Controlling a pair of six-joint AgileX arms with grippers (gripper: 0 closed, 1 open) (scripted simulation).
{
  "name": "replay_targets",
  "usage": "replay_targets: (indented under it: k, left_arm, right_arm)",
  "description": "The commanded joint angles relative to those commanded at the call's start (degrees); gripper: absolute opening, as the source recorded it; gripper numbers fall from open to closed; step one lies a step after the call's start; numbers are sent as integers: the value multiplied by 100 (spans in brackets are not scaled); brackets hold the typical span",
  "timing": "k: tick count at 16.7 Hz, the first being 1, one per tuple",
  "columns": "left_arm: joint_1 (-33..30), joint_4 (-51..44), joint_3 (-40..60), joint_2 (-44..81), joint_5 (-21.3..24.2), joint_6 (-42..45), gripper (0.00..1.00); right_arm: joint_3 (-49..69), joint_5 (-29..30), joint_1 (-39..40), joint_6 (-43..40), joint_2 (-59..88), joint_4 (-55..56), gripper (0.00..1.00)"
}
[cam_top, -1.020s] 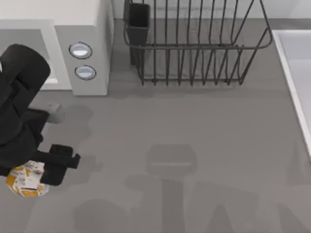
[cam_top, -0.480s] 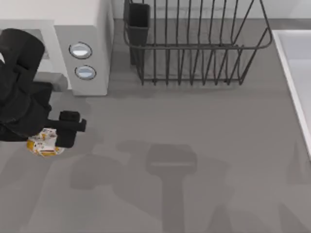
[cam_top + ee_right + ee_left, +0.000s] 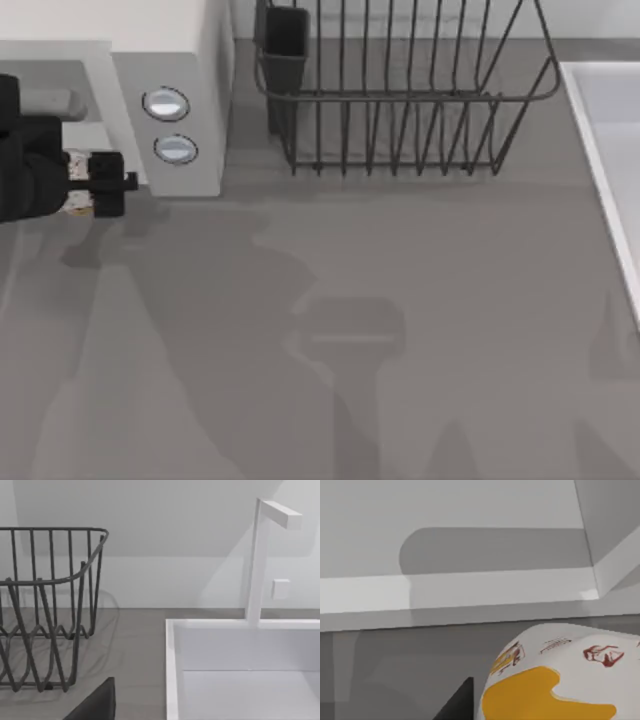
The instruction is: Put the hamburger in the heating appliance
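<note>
The left claw (image 3: 92,182) is at the far left of the worktop (image 3: 400,330), directly in front of the open cavity of the heating appliance (image 3: 170,70). Its two dark fingers are closed against the sides of the hamburger (image 3: 78,178), so the claw is pinching the wrapped bundle between them. In the top view, one finger (image 3: 112,185) extends toward the appliance's control panel, just below the lower of the two round knobs (image 3: 176,149).

The hamburger is held in the left claw at the mouth of the heating appliance, level with the front edge of the cavity opening. Whether it has crossed the threshold cannot be told. In the left wrist view the white wrapper, with its orange-yellow patch and dark red printed marks, occupies the near corner (image 3: 560,680), and the pale floor ledge and grey inner wall of the appliance (image 3: 495,550) lie directly beyond it. A dark fingertip (image 3: 457,705) shows beside the wrapper.

A black wire dish rack (image 3: 400,100) stands at the back of the worktop, to the right of the appliance. A white sink (image 3: 610,130) sits at the right edge.

In the right wrist view, part of the right claw's dark finger (image 3: 97,705) shows, facing the rack (image 3: 45,610), the sink basin (image 3: 240,650) and a white faucet (image 3: 262,555). Its opening cannot be told.
</note>
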Motion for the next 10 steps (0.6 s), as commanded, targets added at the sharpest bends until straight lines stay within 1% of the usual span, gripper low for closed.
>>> replay_targets:
  k: [3,5,8,10]
  left_arm:
    - [472,1830,-248,518,188,203,0]
    - [753,2842,-414,810,308,314,0]
    - [1091,3922,-585,1110,468,429,0]
    - [1239,4342,-632,1205,544,470,0]
  right_arm:
    - [0,0,0,0,0,0,100]
    - [0,0,0,0,0,0,100]
    - [0,0,0,0,0,0,100]
    - [0,0,0,0,0,0,100]
